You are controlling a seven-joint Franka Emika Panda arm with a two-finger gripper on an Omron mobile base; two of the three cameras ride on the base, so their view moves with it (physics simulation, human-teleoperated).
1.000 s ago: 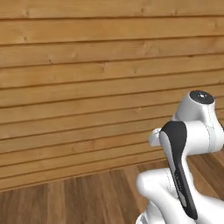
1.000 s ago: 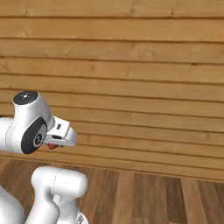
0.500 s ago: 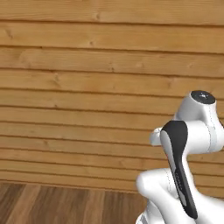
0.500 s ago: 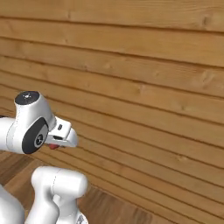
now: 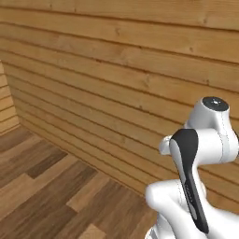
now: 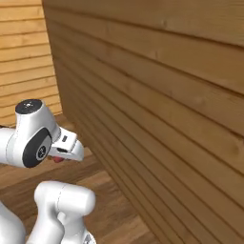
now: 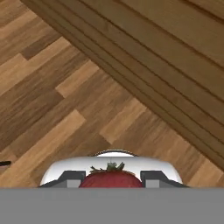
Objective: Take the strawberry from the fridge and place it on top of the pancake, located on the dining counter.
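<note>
A red strawberry [image 7: 111, 178] with green leaves sits between the two dark fingertips [image 7: 72, 176] at the bottom of the hand view, and my gripper [image 7: 111, 182] is shut on it. From the right base view, the gripper [image 6: 64, 155] is tucked close to the white arm, with a bit of the red strawberry [image 6: 58, 159] showing under it. The hand looks down at the wooden floor [image 7: 52, 100]. The fridge, the pancake and the dining counter are out of view.
A wall of horizontal wooden planks [image 5: 140, 93] stands close in front of the base and runs off at an angle. It meets a second plank wall [image 6: 24, 57] in a corner. Brown plank floor [image 5: 51, 186] lies below.
The whole picture has swung: the base has turned, so the plank wall now runs slantwise and a corner has come into view. The arm keeps its tucked pose with the strawberry.
</note>
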